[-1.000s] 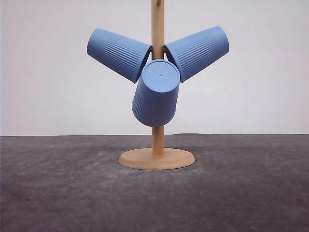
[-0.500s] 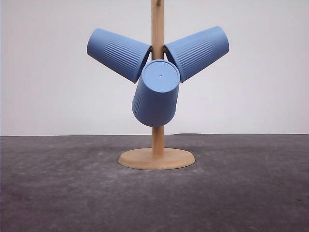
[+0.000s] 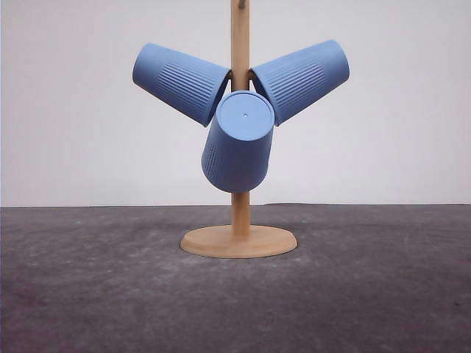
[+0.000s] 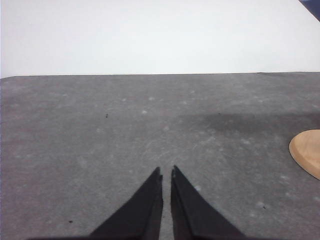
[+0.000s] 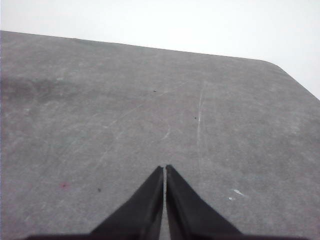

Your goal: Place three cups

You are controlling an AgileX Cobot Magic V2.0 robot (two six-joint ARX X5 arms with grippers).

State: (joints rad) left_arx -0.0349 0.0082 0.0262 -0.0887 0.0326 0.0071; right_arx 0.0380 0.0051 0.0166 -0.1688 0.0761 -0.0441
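**Three cups on the stand, both grippers empty**

In the front view the three cups hang in the upper middle of the frame. The left cup [image 3: 181, 82] tilts up to the upper left, the right cup [image 3: 300, 79] mirrors it toward the upper right, and the middle cup [image 3: 237, 141] points its flat bottom at the camera, hanging low in front of the post. Their mouths meet at the post, close together, and the middle cup's bottom overlaps the other two in the picture.

They look light and stiff, probably thin plastic, so little squeeze should be needed. The matte ribbed walls should give the pads some bite. The taper argues for a hold across the wall near the wider mouth end, then a pull along the peg's line rather than straight down.

The stand [image 3: 239, 241] sits on a round wooden base at centre frame on the dark table [image 3: 88, 294].

In the wrist views the left gripper [image 4: 166, 176] and the right gripper [image 5: 165, 170] hang over bare table, fingers pressed nearly together, pinching nothing. A sliver of the base shows at the right edge of the left wrist view.
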